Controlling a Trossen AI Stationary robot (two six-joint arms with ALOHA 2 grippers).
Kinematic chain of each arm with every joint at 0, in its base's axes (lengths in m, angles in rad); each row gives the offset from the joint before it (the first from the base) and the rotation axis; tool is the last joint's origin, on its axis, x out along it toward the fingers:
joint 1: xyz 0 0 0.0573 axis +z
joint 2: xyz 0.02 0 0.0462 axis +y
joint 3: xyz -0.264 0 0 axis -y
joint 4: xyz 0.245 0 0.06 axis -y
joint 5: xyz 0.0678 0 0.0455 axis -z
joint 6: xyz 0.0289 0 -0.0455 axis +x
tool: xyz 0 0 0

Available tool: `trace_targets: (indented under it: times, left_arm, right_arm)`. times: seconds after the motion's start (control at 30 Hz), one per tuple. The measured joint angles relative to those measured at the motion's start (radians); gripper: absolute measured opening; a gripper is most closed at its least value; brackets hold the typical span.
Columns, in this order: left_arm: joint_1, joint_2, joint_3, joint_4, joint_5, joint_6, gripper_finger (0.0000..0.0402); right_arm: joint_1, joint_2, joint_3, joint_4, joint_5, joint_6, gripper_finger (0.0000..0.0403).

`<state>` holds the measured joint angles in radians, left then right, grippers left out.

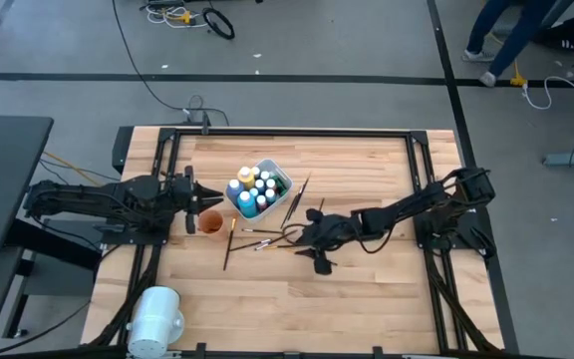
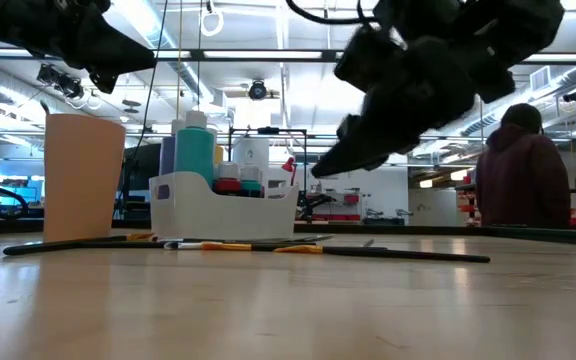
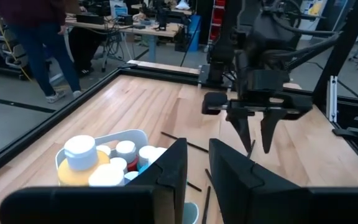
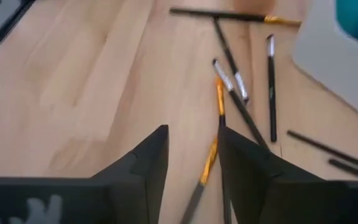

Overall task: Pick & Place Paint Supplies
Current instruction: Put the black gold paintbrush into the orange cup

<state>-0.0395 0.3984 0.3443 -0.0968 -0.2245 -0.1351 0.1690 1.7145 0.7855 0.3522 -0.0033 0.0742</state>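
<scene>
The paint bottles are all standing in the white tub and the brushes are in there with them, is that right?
Not quite. The paint bottles do stand in the white tub, but the brushes lie loose on the table beside it, as the high view shows.

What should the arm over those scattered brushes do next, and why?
Probably lower the right gripper straight down onto the orange-ferruled brush between its open fingers, then close. The brushes lie loose on the table beside the white tub, and the gripper hangs above them holding nothing.
</scene>
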Motion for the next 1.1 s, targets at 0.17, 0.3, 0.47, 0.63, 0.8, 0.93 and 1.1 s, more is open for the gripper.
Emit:
trace_targets:
  times: [0.17,0.3,0.47,0.63,0.8,0.93,1.1]
  left_arm:
    - [0.000,0.000,0.000,0.005,0.000,-0.037,0.0077]
    - [0.000,0.002,0.000,-0.002,0.004,-0.066,0.0077]
    - [-0.001,0.014,0.000,-0.022,0.024,-0.109,0.0077]
    - [-0.001,0.029,0.000,-0.014,0.026,-0.112,0.0077]
    - [-0.001,0.034,0.000,-0.006,0.019,-0.111,0.0077]
    - [-0.001,0.034,0.000,-0.003,0.019,-0.110,0.0077]
    - [-0.001,0.034,0.000,0.000,0.019,-0.108,0.0077]
  right_arm:
    - [0.046,0.027,0.051,-0.061,0.055,0.105,0.0131]
    - [0.086,0.087,0.073,-0.062,0.075,0.152,0.0143]
    - [0.120,0.150,0.079,-0.108,0.266,0.151,0.0166]
    - [0.120,0.166,0.076,-0.097,0.275,0.215,0.0168]
    - [0.122,0.186,0.078,-0.113,0.278,0.221,0.0153]
    - [0.121,0.197,0.078,-0.099,0.323,0.200,0.0140]
    - [0.119,0.200,0.077,-0.081,0.343,0.177,0.0131]
